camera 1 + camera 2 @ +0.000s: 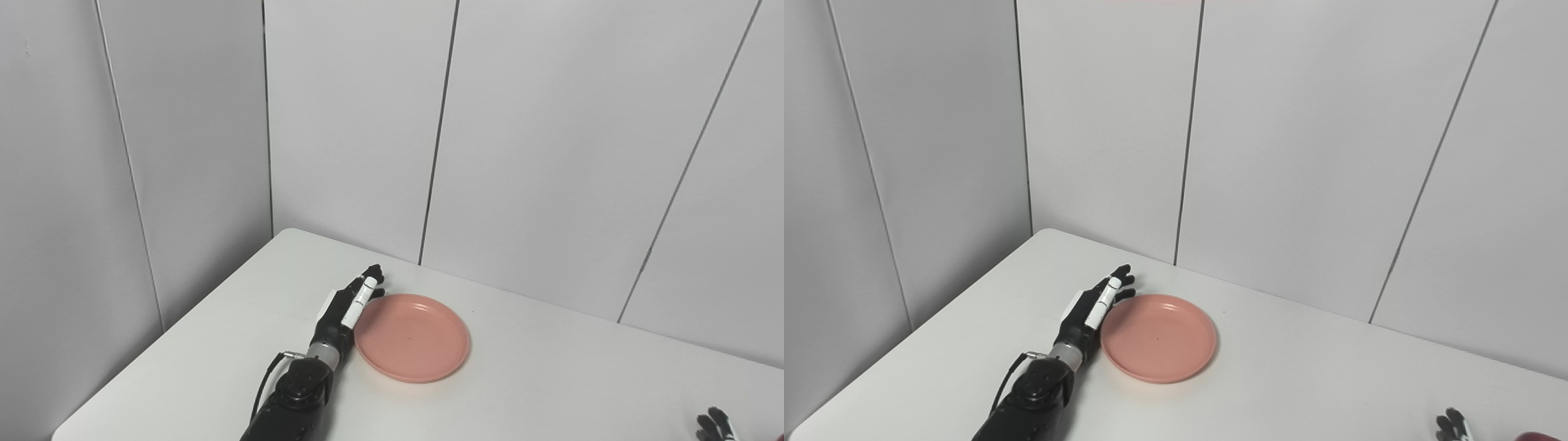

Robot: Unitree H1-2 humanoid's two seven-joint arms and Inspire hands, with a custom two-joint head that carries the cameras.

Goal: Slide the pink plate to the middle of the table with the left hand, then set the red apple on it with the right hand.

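A round pink plate [411,337] lies flat on the white table [551,380], left of its middle, with nothing on it. My left hand [348,307] rests flat against the plate's left rim, fingers stretched out toward the wall, holding nothing. Only the dark fingertips of my right hand [1453,426] poke up at the bottom right corner, too little to judge its state. A sliver of the red apple [1536,437] peeks in at the very bottom right edge, just beside that hand.
Grey wall panels [551,153] stand close behind the table's far edge and along its left side. The table's left edge [171,331] runs diagonally near my left arm.
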